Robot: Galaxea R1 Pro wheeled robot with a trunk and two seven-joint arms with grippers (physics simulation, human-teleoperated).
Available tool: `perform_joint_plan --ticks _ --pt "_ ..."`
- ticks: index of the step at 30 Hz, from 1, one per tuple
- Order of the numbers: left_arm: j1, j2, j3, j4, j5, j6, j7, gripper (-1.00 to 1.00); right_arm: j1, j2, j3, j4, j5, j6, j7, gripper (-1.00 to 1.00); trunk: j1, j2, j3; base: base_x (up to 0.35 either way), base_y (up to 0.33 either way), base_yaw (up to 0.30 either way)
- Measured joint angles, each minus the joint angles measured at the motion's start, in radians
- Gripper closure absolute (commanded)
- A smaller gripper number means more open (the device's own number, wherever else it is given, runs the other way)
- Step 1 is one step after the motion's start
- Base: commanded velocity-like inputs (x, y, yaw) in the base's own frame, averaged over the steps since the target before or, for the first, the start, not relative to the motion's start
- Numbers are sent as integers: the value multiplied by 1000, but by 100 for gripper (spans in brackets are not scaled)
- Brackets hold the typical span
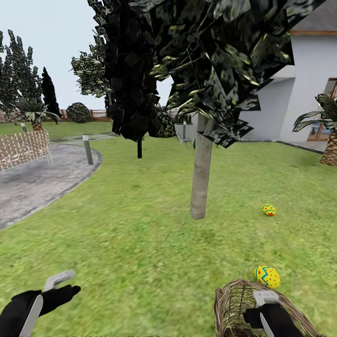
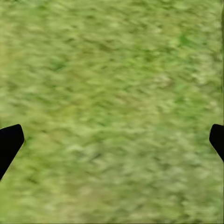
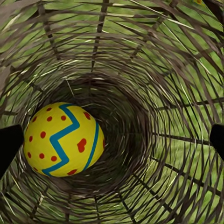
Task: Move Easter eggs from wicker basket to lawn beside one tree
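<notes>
A wicker basket stands on the lawn at the lower right of the head view. My right gripper reaches into its mouth. In the right wrist view one yellow Easter egg with a blue zigzag lies at the bottom of the basket, between the open right gripper fingertips and some way ahead of them. A second egg lies on the grass just beyond the basket. A third egg rests right of the tree trunk. My left gripper hangs open over bare grass.
A grey paved round area with a woven fence and a bollard lies to the left. A house and a short palm stand at the right. Another dark tree stands farther back.
</notes>
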State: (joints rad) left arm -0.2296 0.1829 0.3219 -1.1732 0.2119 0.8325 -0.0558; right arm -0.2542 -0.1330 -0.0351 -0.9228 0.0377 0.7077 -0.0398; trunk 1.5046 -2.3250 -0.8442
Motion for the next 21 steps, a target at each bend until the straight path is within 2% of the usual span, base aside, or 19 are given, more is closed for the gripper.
perform_joint_plan --ticks 10,21 --pt "-4 -2 3 -76 2 -11 2 -100 0 0 2 2 0 1 -1 -100 38 -70 -31 0 0 0" --pt "-4 -7 -3 -55 0 -10 0 -100 0 1 4 4 1 0 -2 -100 81 -147 -66 0 0 0"
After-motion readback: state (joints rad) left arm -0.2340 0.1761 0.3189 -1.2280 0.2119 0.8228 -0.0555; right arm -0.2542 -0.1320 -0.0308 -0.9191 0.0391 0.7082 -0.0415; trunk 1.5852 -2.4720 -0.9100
